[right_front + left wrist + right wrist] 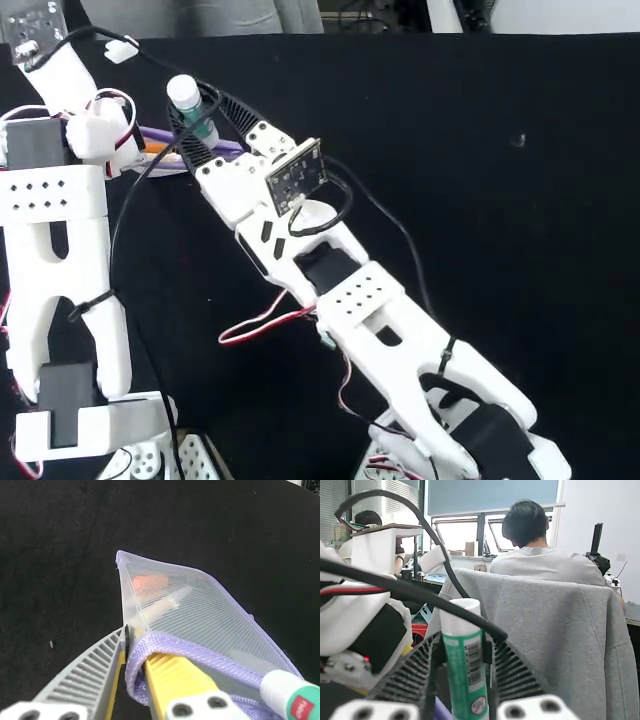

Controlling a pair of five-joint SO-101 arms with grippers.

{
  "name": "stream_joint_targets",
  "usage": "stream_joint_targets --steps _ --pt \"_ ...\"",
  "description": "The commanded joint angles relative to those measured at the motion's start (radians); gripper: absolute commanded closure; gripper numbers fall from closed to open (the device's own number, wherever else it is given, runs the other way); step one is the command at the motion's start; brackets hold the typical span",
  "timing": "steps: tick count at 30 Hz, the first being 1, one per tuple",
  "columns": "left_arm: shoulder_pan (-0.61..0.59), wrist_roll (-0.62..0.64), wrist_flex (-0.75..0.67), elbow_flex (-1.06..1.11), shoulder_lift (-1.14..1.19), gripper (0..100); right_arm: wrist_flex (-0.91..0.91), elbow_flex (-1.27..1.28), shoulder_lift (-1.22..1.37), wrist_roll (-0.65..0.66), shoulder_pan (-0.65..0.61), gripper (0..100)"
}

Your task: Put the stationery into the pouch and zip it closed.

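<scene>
Two arms stand side by side at the black counter [500, 180], both reaching toward its far left part. The left claw [131, 647] is clenched on the purple-trimmed rim of a see-through pouch [200, 615], the rim being pinched between its grey and yellow fingers. An orange item [149, 582] and a pale, stick-like item [160, 607] can be seen through the pouch's ribbed wall. The right claw [465, 647] is closed on a glue stick [466, 675] with a green body and a white cap, held cap upward just beside the pouch's rim.
</scene>
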Motion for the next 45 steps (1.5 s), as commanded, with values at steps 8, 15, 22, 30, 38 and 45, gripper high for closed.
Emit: stream_joint_targets --steps 8,15,22,30,38,45 --pt "0.007 0.000 -0.014 -0.008 -0.037 97 -0.008 -0.048 0.005 -0.005 -0.029 98.8" --pt "0.007 0.003 -0.015 -0.013 -0.037 97 -0.008 -0.054 0.004 -0.005 -0.031 98.8" --pt "-0.012 0.003 -0.008 -0.045 -0.032 97 -0.008 -0.050 -0.059 0.063 -0.066 98.8" --pt "-0.025 0.002 -0.008 -0.039 -0.037 97 -0.008 -0.054 -0.050 0.130 -0.086 98.8" --pt "-0.016 0.002 0.020 -0.047 -0.037 97 -0.017 -0.124 0.105 0.129 -0.029 98.8" --pt "-0.019 0.002 0.020 -0.047 -0.032 97 -0.018 -0.163 0.211 0.130 0.006 98.8"
